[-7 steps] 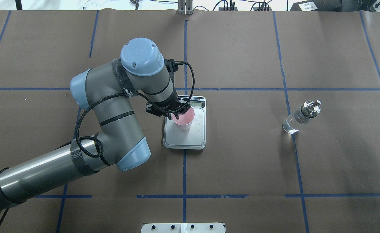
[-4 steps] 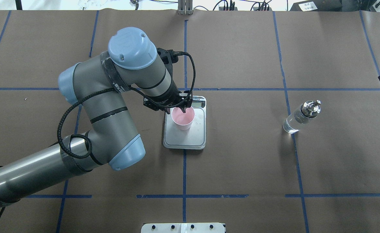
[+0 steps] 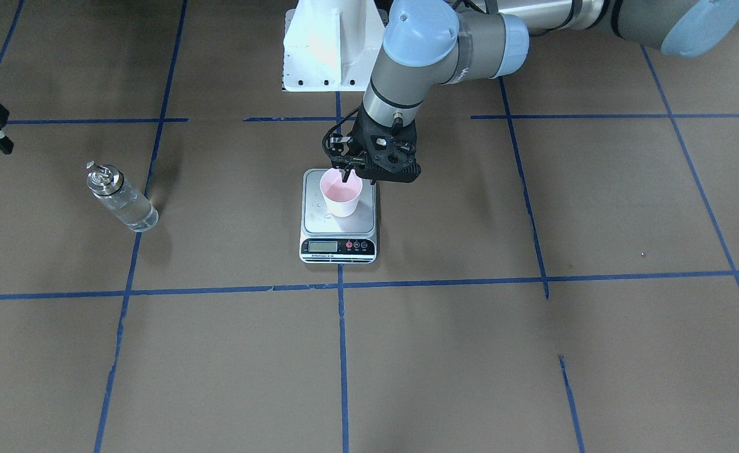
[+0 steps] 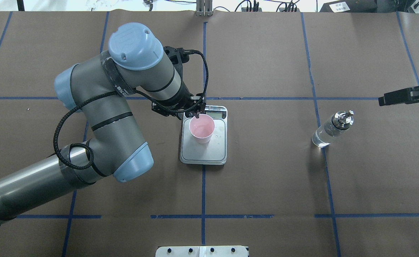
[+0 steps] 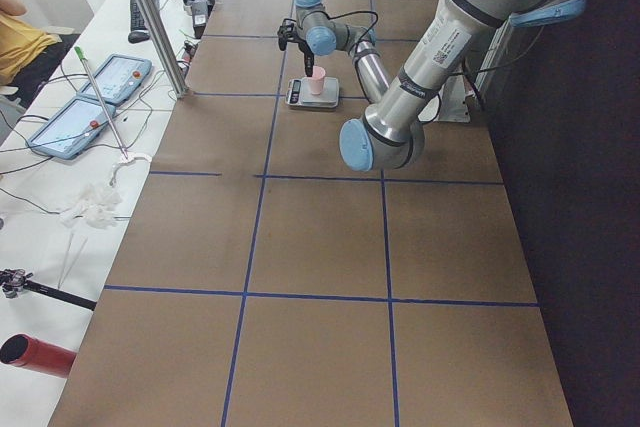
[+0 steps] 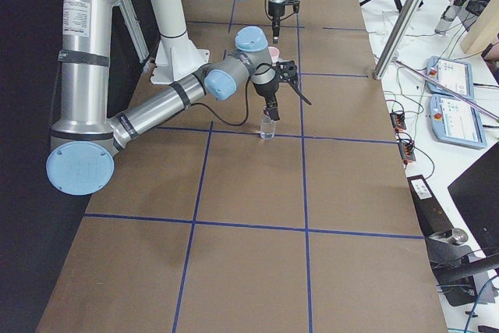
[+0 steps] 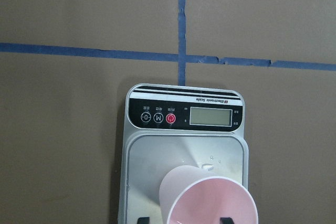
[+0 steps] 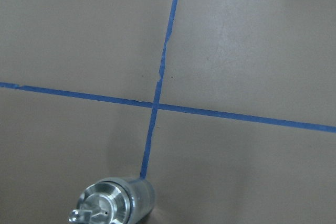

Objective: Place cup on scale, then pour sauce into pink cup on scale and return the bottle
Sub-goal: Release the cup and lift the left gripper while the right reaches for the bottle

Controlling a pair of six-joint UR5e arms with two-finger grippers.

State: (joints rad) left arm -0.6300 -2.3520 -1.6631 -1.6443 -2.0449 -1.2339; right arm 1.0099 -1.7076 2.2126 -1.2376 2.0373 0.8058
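The pale pink cup (image 4: 202, 129) stands upright on the steel plate of the scale (image 4: 204, 153); both also show in the front view, cup (image 3: 341, 195) and scale (image 3: 338, 246). My left gripper (image 4: 196, 113) is open just above the cup's far rim, not holding it. In the left wrist view its fingertips (image 7: 144, 219) straddle the cup's wall (image 7: 210, 203). The clear bottle (image 4: 332, 130) with its silver cap stands upright at the right, holding clear sauce. My right gripper (image 4: 384, 100) hovers at the right edge beyond the bottle; its jaws are not readable. The right wrist view shows the bottle's cap (image 8: 100, 208).
The white robot base (image 3: 334, 44) stands at the table's near edge. Blue tape lines grid the brown table cover. A side bench with tablets (image 5: 75, 112) and a metal pole (image 5: 150, 17) runs along the table's far edge.
My left gripper has risen off the cup; the cup stays on the scale. My right gripper has come in from the right edge toward the bottle.
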